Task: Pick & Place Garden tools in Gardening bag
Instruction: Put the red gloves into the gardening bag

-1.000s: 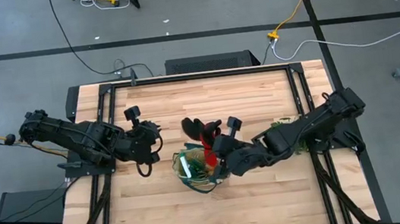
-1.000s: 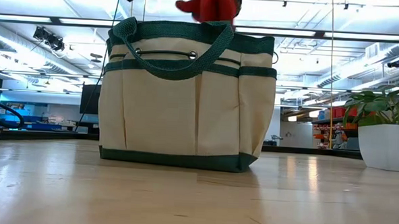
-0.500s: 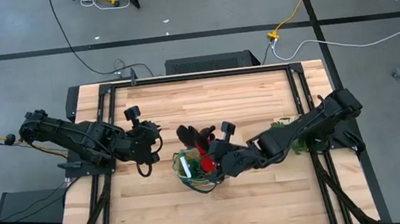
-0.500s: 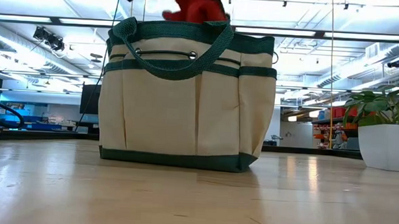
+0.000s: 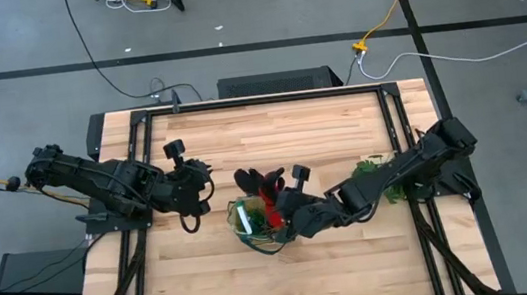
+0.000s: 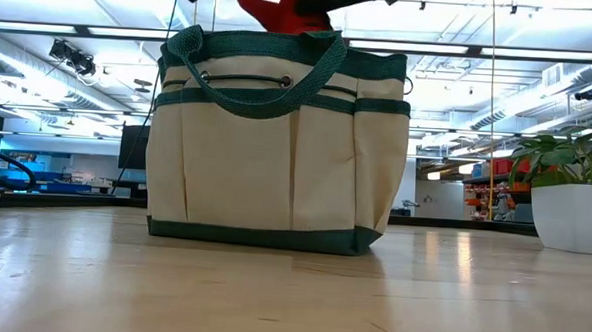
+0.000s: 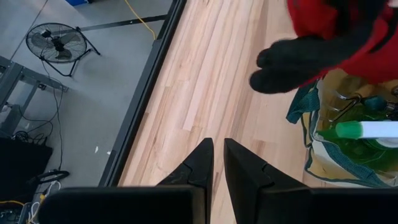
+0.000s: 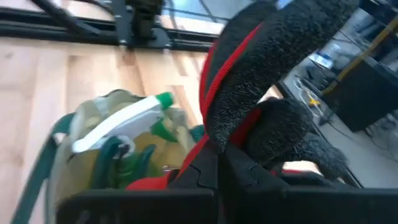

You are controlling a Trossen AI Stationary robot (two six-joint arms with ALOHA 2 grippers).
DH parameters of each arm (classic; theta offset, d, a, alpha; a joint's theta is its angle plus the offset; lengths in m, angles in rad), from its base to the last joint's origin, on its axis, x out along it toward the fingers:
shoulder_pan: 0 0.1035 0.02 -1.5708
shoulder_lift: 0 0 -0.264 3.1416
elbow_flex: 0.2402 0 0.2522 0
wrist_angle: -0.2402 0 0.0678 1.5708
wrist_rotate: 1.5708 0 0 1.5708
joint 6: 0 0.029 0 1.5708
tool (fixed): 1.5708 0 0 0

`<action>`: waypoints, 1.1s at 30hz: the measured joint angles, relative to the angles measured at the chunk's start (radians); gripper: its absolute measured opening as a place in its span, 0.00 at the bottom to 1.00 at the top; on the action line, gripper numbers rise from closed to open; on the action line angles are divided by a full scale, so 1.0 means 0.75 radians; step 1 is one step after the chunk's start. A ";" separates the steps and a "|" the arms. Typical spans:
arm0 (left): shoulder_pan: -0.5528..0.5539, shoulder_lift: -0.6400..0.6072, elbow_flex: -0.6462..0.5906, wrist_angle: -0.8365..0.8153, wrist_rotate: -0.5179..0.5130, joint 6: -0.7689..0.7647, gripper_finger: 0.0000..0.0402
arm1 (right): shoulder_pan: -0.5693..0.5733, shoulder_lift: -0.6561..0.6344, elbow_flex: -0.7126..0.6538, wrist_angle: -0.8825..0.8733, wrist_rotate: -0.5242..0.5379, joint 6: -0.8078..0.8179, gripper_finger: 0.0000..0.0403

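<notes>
Right gripper (image 5: 282, 216): closed on the red-black gloves (image 5: 265, 188), fingers pinched together over the fabric in the right wrist view; positioned over the open top of the gardening bag (image 5: 258, 227), which stood near the middle of the table (image 5: 342, 128)

Red-black gloves: held above the bag's mouth, the dark fingertips hanging out past the rim on the far side; in the low view the red cloth (image 6: 288, 11) showed just above the bag's green top edge (image 6: 281, 47)

Gardening bag: beige canvas with dark green trim, upright, side pockets and a loop handle facing the low camera

Green spray bottle (image 8: 127, 121): already lying inside the bag, white nozzle part across the opening, also seen from the left wrist (image 7: 367, 130)

Left gripper (image 5: 192, 220): just beside the bag on its left, holding nothing, the two dark fingers (image 7: 199, 168) nearly together with a narrow gap between them

Potted plant (image 6: 570, 188): white pot with green leaves, standing well apart from the bag at the table's right edge
</notes>
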 joint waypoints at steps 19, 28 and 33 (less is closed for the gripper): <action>0.000 0.000 0.000 0.000 0.000 -0.003 0.11 | 0.091 0.008 -0.119 0.111 -0.069 0.039 0.00; 0.000 0.000 0.000 0.000 0.000 -0.003 0.11 | 0.115 0.012 -0.119 0.080 -0.140 0.153 0.00; 0.000 0.000 0.000 0.000 0.000 -0.002 0.11 | 0.115 0.034 -0.119 0.068 -0.200 0.213 0.00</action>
